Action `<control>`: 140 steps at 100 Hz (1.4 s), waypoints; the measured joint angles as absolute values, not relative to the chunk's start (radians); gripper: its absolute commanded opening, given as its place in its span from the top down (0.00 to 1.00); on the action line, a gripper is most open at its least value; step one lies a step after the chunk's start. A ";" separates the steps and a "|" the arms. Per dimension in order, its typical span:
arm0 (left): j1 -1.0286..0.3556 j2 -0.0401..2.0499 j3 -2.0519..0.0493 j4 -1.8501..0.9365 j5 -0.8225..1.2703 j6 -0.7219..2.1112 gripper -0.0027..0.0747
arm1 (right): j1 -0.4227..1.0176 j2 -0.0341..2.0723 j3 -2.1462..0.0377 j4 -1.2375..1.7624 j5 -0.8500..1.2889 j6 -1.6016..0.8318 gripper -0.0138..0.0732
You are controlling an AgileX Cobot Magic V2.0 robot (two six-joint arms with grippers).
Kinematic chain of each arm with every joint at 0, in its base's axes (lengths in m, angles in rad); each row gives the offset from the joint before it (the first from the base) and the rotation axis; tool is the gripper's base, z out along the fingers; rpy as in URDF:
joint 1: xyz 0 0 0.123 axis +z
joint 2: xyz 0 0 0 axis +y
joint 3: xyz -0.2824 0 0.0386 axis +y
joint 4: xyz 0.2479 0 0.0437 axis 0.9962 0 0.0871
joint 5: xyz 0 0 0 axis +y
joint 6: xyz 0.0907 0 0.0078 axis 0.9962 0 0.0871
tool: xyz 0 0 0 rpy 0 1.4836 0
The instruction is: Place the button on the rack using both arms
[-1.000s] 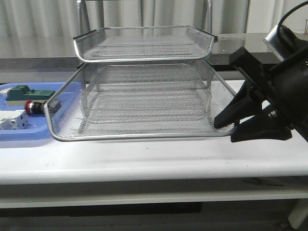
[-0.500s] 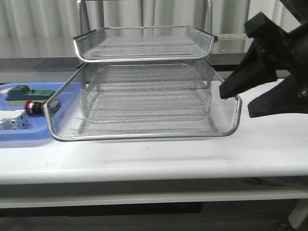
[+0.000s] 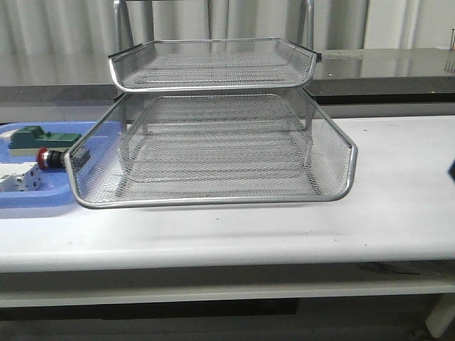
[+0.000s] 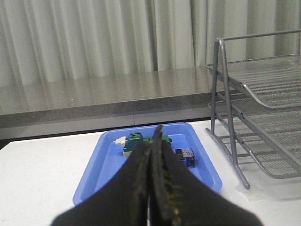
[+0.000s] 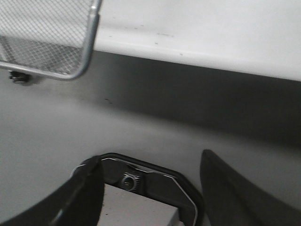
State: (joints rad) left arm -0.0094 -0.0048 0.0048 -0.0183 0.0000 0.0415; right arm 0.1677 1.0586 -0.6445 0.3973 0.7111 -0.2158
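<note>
Red-headed little push button (image 3: 46, 158) sits in the flat blue plastic tray (image 3: 35, 201) at frame left beside the silver wire-mesh rack (image 3: 213, 142), left tool (image 4: 153, 160) pinched together, right tool (image 5: 150, 179) spread apart.

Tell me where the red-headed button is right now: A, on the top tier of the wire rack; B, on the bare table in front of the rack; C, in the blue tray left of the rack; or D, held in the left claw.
C: in the front view the button lies in the blue tray just left of the rack, and the left claw is shut with nothing in it.
</note>
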 measured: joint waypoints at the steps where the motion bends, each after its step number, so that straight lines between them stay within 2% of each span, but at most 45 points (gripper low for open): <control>1: -0.009 -0.005 0.005 -0.018 0.000 0.042 0.99 | 0.168 1.052 -0.646 0.386 0.715 -0.199 0.31; 28: -0.009 -0.005 0.005 -0.018 0.000 0.042 0.99 | 0.168 0.807 -0.682 0.093 0.895 0.000 0.31; 64: -0.009 -0.005 0.005 -0.018 0.000 0.042 0.99 | 0.168 0.543 -0.684 0.000 1.014 0.043 0.33; 74: -0.009 -0.005 0.005 -0.018 0.000 0.042 0.99 | 0.168 0.508 -0.684 -0.005 1.023 0.045 0.43; 97: -0.009 -0.005 0.005 -0.018 0.000 0.042 0.99 | 0.168 0.490 -0.684 -0.007 1.039 0.045 0.83; 105: -0.009 -0.005 0.005 -0.018 0.000 0.042 0.99 | 0.168 0.490 -0.684 -0.007 1.042 0.045 0.93; 140: -0.009 -0.005 0.005 -0.018 0.000 0.042 0.99 | 0.168 0.490 -0.684 -0.007 1.042 0.045 0.92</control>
State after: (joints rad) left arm -0.0094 -0.0048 0.0048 -0.0183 0.0000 0.0415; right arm 0.1677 0.4902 -0.6837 -0.0072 1.0418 0.0450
